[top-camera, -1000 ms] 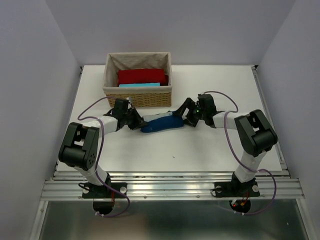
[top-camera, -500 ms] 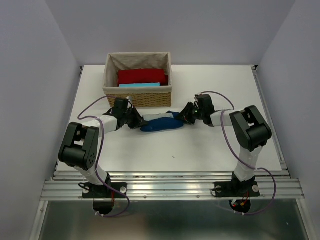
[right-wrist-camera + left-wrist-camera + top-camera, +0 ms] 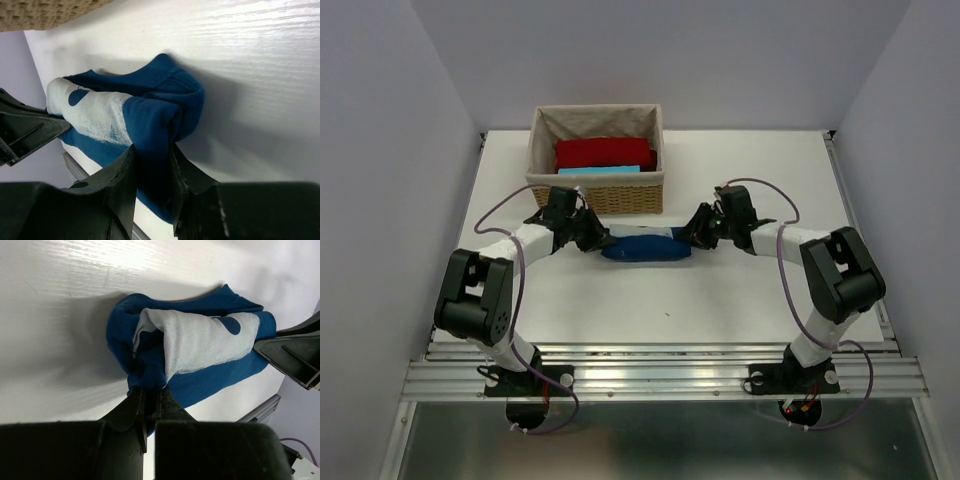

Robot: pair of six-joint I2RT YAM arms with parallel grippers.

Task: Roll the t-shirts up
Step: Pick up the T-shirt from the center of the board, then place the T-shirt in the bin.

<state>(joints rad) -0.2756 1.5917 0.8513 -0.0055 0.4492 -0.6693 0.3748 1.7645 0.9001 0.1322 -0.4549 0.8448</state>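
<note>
- The navy t-shirt [image 3: 646, 247] is rolled into 1 short, thick, sausage-shaped bundle, held by both pincers just above the white table [image 3: 740, 295].
- It is just in front of the wicker basket [image 3: 595, 197], on the side toward the arm bases. Its long axis runs roughly parallel to the basket's front wall, and it is close to that wall without touching it.
- In the wrist views the outer layers are deep blue soft cloth. A pale grey-white panel wraps across the middle of the roll, with a small rounded blue patch showing in it.
- Both ends of the roll show bunched, folded layers, and the left end has a loose spiral of blue and pale cloth.
- The left pincer [image 3: 150, 401] is at the roll's left end, below the basket's front-left part. Its fingers are almost together, nipping a thin fold of the blue cloth.
- The right pincer [image 3: 152, 156] is at the roll's right end, below and just right of the basket's front-right corner. Its fingers are partly closed, with a thicker fold of the blue cloth clamped between them.
- The basket has a pale fabric liner and holds 2 pieces. A red cloth [image 3: 603, 153] fills the middle and back, and a light-blue cloth [image 3: 600, 170] lies along the front wall, touching the red one.
</note>
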